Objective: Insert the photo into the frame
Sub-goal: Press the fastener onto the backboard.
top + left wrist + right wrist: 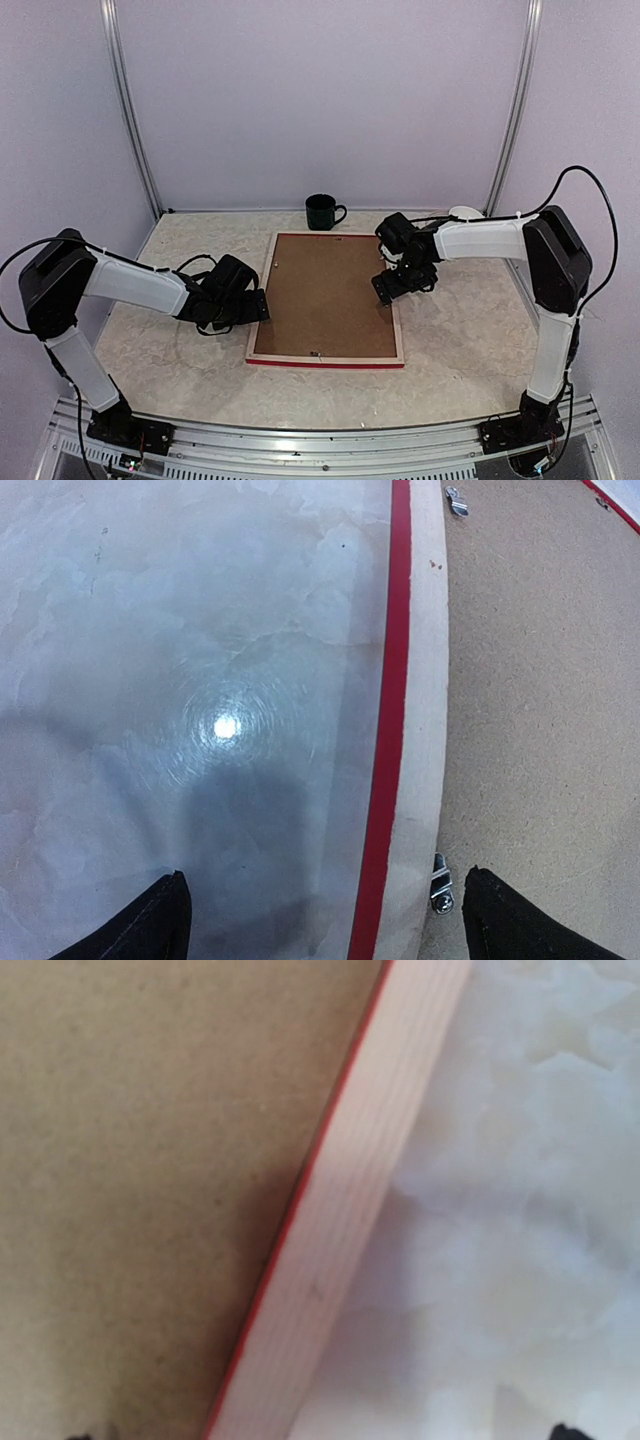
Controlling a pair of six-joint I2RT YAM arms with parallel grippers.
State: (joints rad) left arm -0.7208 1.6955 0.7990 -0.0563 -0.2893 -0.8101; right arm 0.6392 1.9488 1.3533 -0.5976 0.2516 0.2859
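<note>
Well, the frame (325, 361) is lying back-up at the centre of the top view, the board (325, 295) filling it (photo not showing). The left claw (325, 920) and right claw (386, 290) are hanging open over its side rails. It is looking stiff, perhaps glazed: hold by the rails.

Bare marbled surface (150, 340) lies open left, right and near of the frame (325, 310). A dark mug (322, 212) stands just beyond its far edge, narrowing passage there.
</note>
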